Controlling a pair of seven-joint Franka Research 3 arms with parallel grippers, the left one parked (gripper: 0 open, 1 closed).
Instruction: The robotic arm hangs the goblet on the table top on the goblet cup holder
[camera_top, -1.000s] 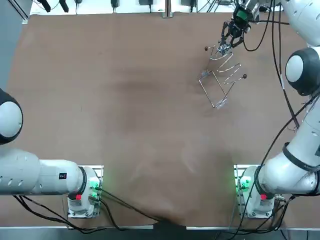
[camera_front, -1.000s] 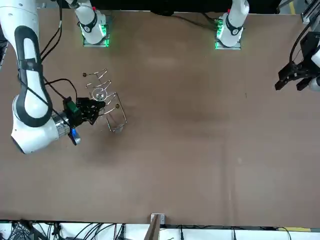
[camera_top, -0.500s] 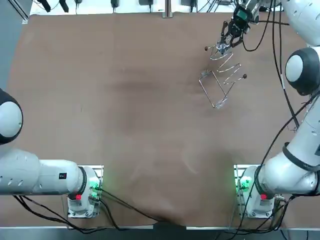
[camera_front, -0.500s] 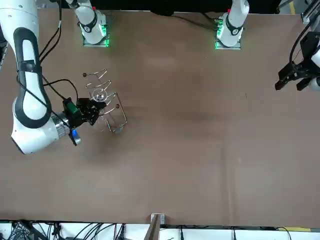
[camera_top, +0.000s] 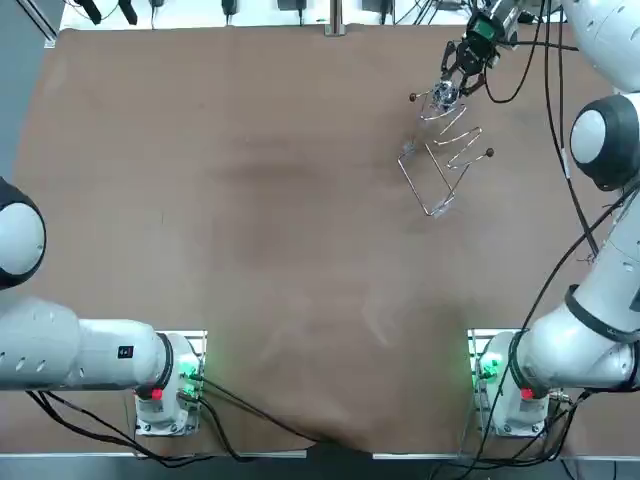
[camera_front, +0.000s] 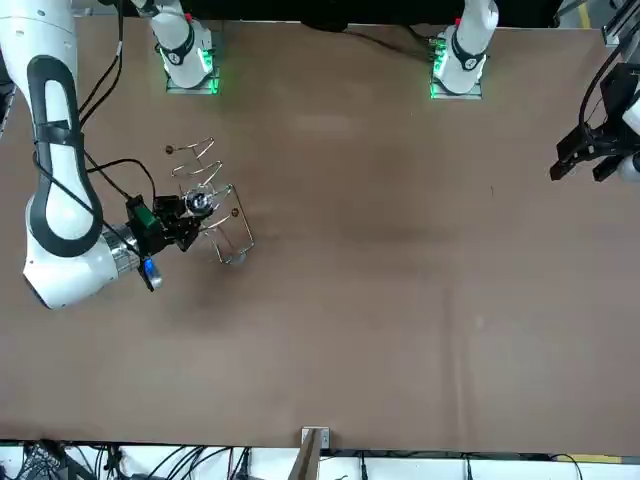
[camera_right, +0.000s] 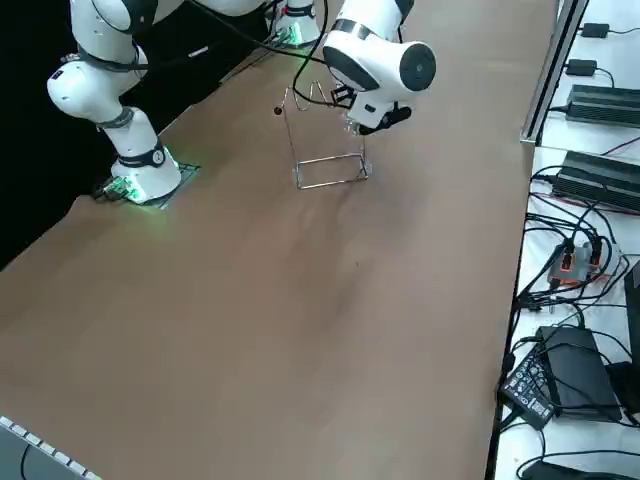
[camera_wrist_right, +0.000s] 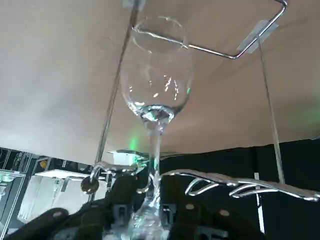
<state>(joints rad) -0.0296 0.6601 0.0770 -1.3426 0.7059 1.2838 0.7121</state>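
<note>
Brown tabletop (camera_top: 250, 200) carrying a wire holder (camera_top: 440, 168) toward its far right, arm bases (camera_top: 497, 375) sitting along its near edge, right gripper (camera_top: 453, 84) clasping a goblet (camera_top: 445, 97) at the holder's top.

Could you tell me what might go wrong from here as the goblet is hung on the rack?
1. The right hand holds the goblet only at its foot, with the stem close beside the wire prongs of the rack; a small misalignment could knock glass against wire.
2. The rack looks like a light wire frame just taped to the table; a push might shift or tip it.
</note>
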